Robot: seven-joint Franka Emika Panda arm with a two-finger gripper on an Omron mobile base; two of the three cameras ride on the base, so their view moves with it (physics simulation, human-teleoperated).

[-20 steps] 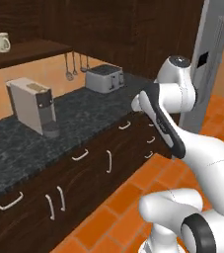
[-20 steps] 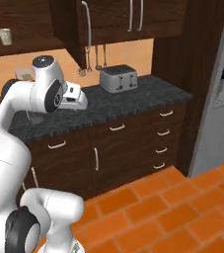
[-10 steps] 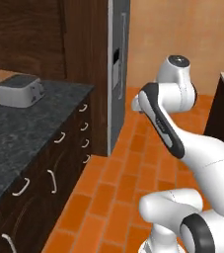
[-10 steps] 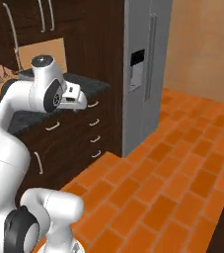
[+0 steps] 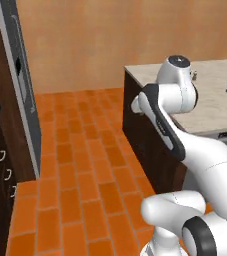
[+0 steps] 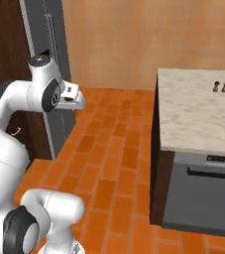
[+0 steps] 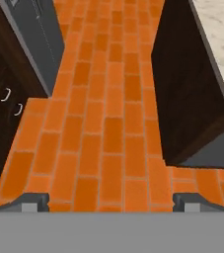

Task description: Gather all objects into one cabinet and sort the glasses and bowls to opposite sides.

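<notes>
Hand view: two dark finger tips of the gripper [image 7: 111,201] are seen spread wide apart at the bottom edge, nothing held between them. Below and ahead of the gripper, orange brick-tile floor [image 7: 111,123] is seen. A dark-sided kitchen island with pale marble top [image 7: 192,89] is placed right of the gripper, across the floor strip. Dark brown lower cabinets with small silver handles [image 7: 5,94] and a tall grey fridge panel [image 7: 37,34] are placed left of the gripper.

In the right base view, two small shakers [image 6: 220,87] are seen standing on the island top, well apart from the gripper [image 6: 77,103]. No bowl or cup can be made out near the gripper. No readable writing or labels.
</notes>
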